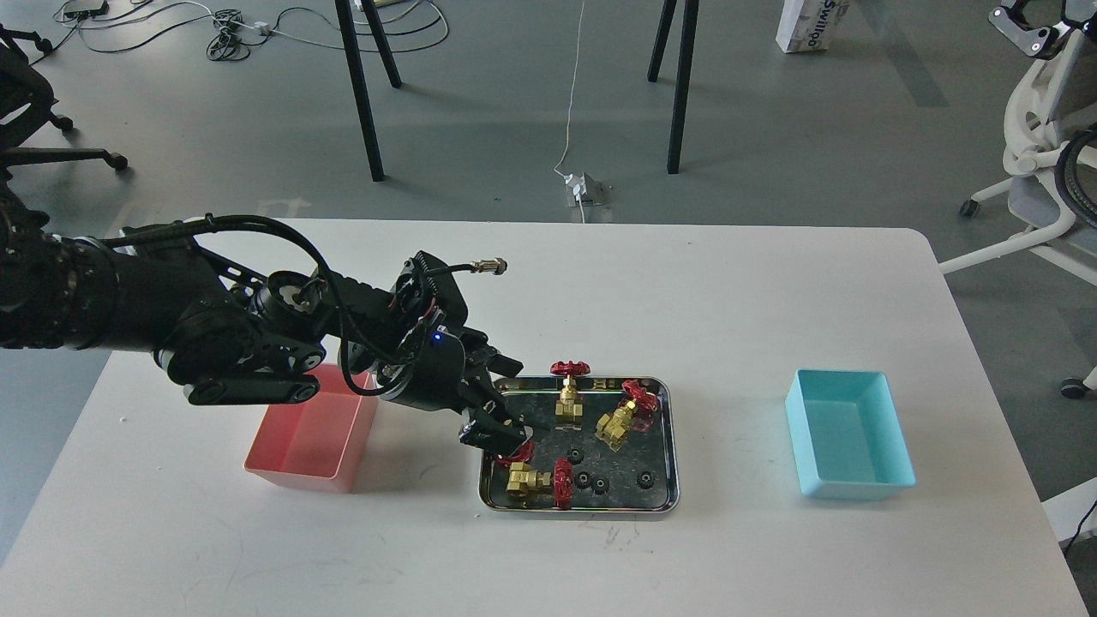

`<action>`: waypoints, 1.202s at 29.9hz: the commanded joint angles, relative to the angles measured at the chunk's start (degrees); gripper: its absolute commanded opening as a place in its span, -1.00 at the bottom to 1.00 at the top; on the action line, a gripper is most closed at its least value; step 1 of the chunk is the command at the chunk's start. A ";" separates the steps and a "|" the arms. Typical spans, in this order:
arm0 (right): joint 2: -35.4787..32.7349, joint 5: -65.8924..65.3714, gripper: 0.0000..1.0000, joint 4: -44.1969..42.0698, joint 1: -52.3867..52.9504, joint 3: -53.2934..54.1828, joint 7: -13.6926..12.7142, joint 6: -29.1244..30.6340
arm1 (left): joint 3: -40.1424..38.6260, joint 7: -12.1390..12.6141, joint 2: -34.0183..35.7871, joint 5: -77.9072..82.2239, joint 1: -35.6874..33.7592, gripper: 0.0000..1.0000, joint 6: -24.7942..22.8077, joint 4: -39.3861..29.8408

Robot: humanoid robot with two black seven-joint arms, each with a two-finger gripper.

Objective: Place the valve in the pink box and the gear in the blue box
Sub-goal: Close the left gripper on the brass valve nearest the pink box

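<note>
valve (518, 455) half hidden, left tool (495, 439) over it

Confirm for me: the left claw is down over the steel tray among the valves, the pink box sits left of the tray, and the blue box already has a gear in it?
Not quite. The head view shows the blue box empty; the gears lie in the steel tray. The rest holds: left claw over the tray among the valves, pink box to its left.

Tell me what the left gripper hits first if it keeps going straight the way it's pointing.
The left gripper points down and to the right into the steel tray. First in its line is probably a valve at the tray's near-left corner, right under its fingertips; the exact height above it is unclear.
</note>
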 commanded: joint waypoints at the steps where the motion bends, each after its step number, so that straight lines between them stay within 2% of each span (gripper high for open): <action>1: 0.07 0.01 1.00 0.09 -0.34 0.01 -0.04 0.23 | -0.12 -0.01 -0.19 0.00 0.52 0.98 0.20 0.43; 16: 0.24 0.01 1.00 0.53 -2.01 -0.17 -0.12 -0.12 | 0.23 -0.01 -2.92 0.08 6.94 0.96 0.38 7.90; 26: 0.68 0.01 1.00 0.71 -1.31 0.18 -0.12 -0.21 | 0.41 -0.01 -3.27 0.08 9.13 0.76 0.38 9.92; 33: 0.60 0.01 1.00 0.45 -1.75 0.10 -0.12 -0.21 | 0.41 -0.01 -3.71 0.17 10.19 0.74 0.38 11.15; 36: 0.51 0.01 1.00 0.45 -1.84 0.10 -0.12 -0.21 | 0.41 -0.01 -3.71 0.17 10.28 0.60 0.38 11.15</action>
